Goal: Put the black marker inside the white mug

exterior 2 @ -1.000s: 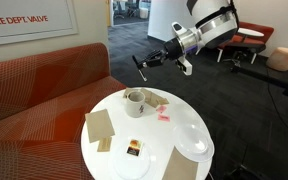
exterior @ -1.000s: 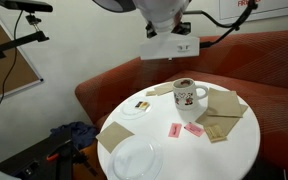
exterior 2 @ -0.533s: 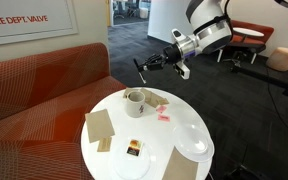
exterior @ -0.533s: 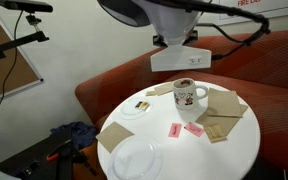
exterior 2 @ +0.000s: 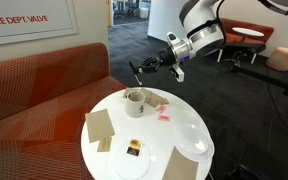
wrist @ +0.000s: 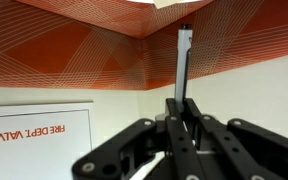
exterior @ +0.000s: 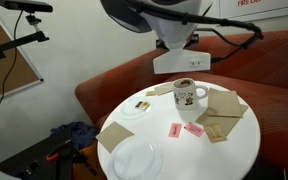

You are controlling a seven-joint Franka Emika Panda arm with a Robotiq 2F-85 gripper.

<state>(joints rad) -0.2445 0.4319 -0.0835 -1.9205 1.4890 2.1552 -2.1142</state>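
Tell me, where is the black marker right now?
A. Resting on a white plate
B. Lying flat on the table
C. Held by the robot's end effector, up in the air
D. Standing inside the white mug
C: the wrist view shows the end effector shut on the black marker, and in an exterior view it hangs above the table, not yet in the white mug.

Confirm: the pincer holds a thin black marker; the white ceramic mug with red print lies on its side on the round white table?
No: the white ceramic mug with red print stands upright on the round white table, in both exterior views. The pincer does hold the thin black marker.
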